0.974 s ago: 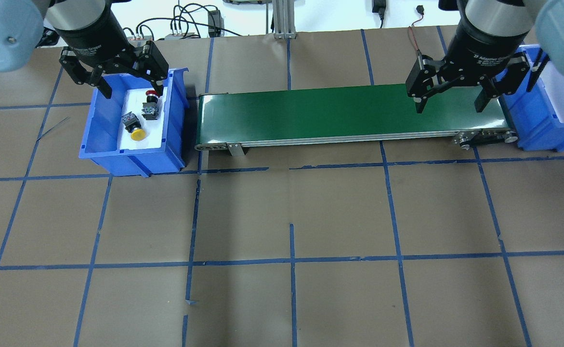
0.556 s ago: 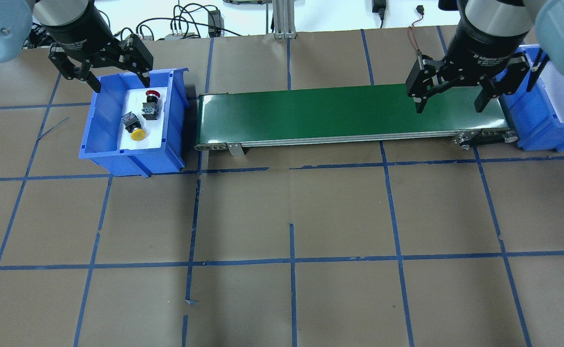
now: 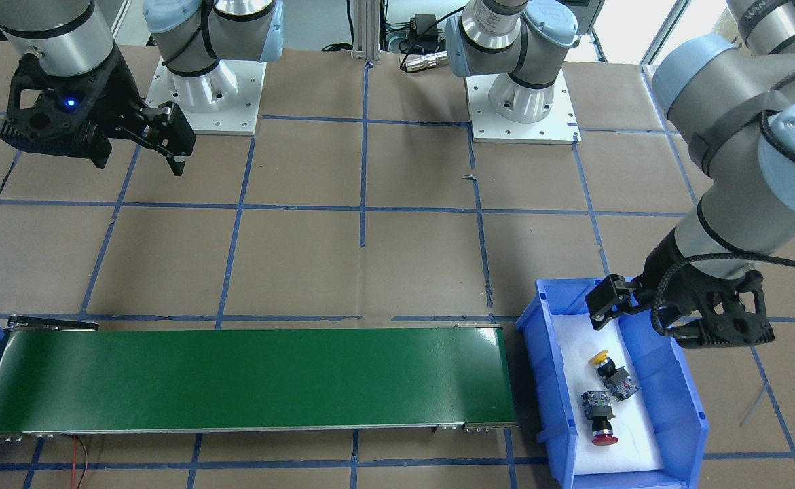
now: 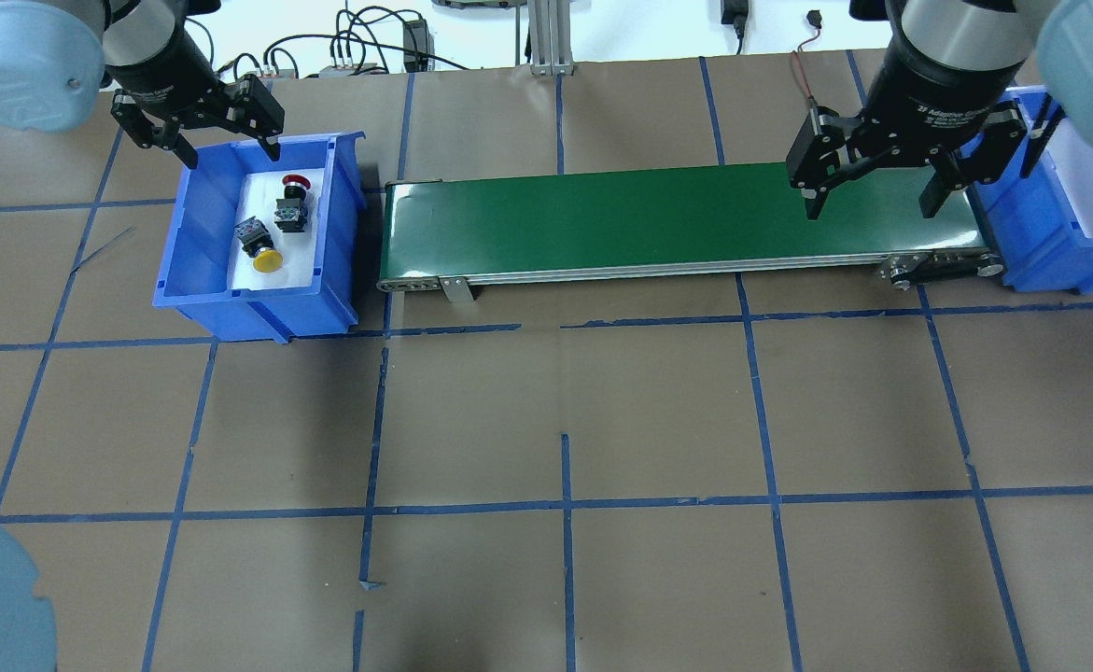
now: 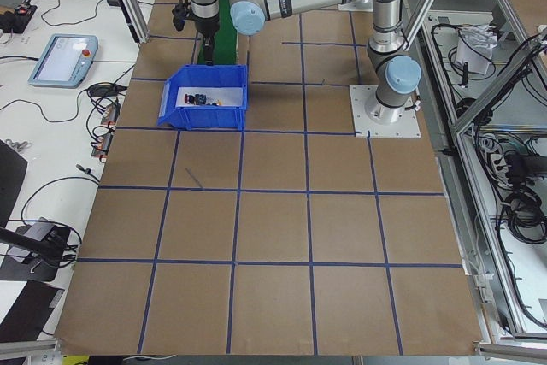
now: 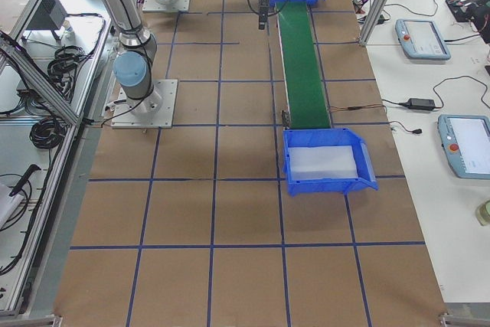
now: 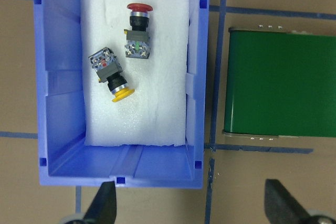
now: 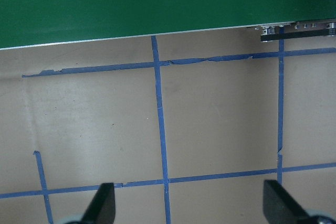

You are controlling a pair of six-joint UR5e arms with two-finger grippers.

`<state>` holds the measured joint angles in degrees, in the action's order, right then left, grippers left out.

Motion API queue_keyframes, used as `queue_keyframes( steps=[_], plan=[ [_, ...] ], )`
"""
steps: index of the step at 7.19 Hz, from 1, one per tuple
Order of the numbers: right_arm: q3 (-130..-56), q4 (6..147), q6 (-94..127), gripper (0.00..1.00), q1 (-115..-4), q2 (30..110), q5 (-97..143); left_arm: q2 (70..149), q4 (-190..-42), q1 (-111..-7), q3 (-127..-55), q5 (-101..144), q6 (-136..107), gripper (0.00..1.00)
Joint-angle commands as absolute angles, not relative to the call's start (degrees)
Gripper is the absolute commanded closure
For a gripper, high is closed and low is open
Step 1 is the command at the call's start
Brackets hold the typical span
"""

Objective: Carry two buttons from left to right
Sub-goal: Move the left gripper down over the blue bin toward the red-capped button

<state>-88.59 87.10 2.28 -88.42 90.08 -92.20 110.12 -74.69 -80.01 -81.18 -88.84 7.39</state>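
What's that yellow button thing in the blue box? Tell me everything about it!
The yellow button is a small push-button switch: a round yellow cap, a black barrel, and a grey-clear square block at the back. It lies on its side on the white foam pad inside the blue bin, close beside the red button but not touching it. Nothing grips it.

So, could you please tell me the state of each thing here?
Red button, lying on its side in the left bin, ungripped.
Yellow button, lying on its side in the same bin, ungripped.
Left gripper, open, holding nothing.
Right gripper, open, holding nothing.
Belt, whether running, cannot tell.
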Motion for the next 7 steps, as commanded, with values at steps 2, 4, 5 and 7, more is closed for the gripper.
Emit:
queue_keyframes(
  steps=[2, 4, 5, 7],
  plan=[
    [-88.6, 87.1, 2.3, 0.00, -88.4, 90.1, -92.2, 117.8, -65.4, -79.5, -80.9, -88.7, 8.3, 0.00],
    [-88.6, 87.1, 2.3, 0.00, -88.4, 90.1, -92.2, 120.8, -62.6, -79.5, -80.6, -87.0, 10.9, 0.02],
    [-88.6, 87.1, 2.3, 0.00, -88.4, 90.1, -92.2, 121.6, -62.1, -79.5, -80.6, -87.0, 10.8, 0.02],
    [-88.8, 87.1, 2.3, 0.00, -88.4, 90.1, -92.2, 123.0, -60.3, -79.5, -80.6, -87.0, 12.3, 0.19]
  ],
)
